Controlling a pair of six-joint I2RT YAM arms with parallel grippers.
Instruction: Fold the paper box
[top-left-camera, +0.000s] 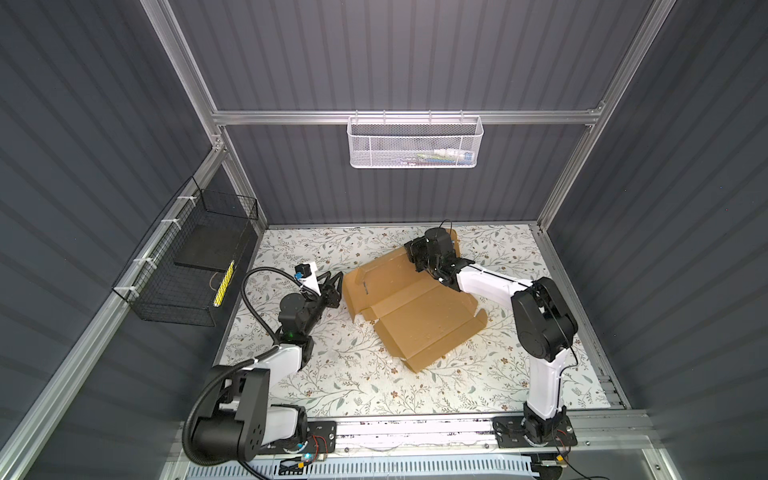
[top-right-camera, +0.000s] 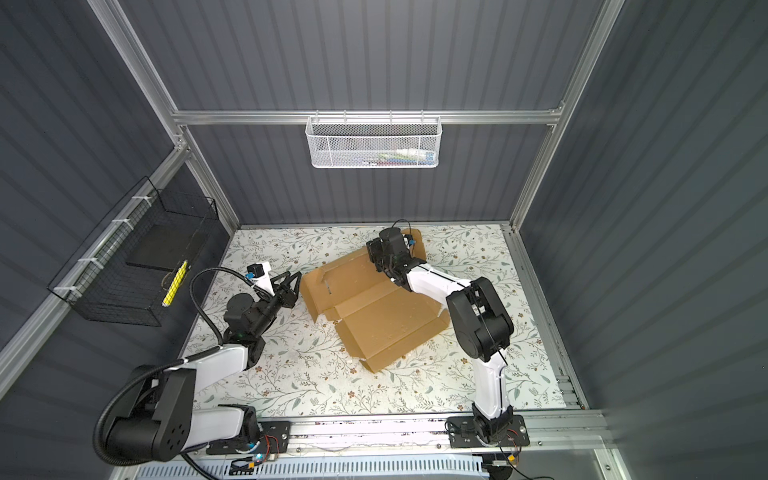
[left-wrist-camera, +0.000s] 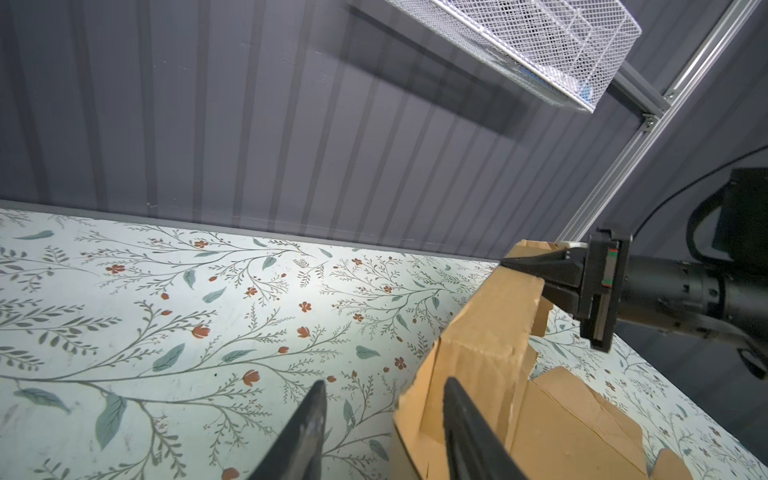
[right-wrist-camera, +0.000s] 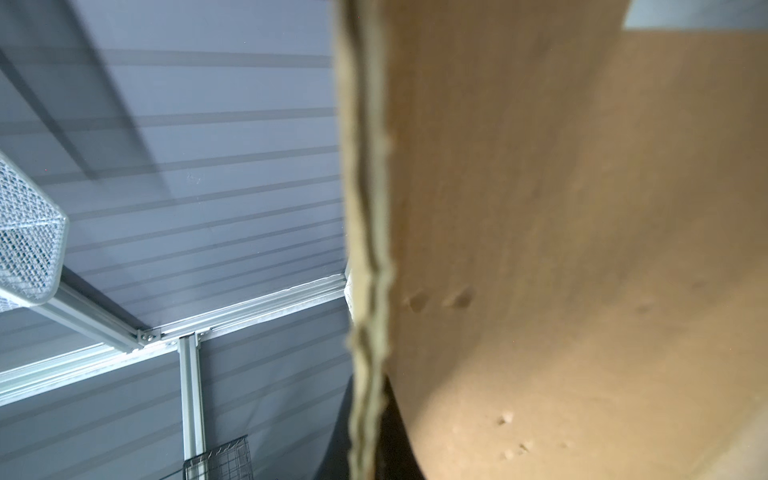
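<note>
Left pincer (top-left-camera: 337, 289), reaching in over the bare near stretch of the floral table (top-left-camera: 332, 386), stands with jaws parted and empty, high beside the left wall of the paper box (top-left-camera: 419, 320). In the left wrist view one finger (left-wrist-camera: 471, 436) is touching or just in front of that wall's upright edge; I cannot tell which. I read this as my free hand, placed to take the next flap.

The box lies skewed at mid-table, half formed. Its near panel is flat on the cloth with low flaps, and its left and far walls are raised.

Beyond it, the right pincer (left-wrist-camera: 524, 271) is clamped on the top edge of the far wall, whose raw corrugated edge fills the right wrist view. In my judgement that grip props the wall so the crease does not spring flat.

Room is good in front and to the left, where only cloth shows. It is tighter on the right, where the right arm (top-left-camera: 490, 282) runs close by the box's side. It is also tight at the back, where the gripped wall stands near the grey back wall (top-left-camera: 395, 199), under the white mesh basket (top-left-camera: 374, 149).
</note>
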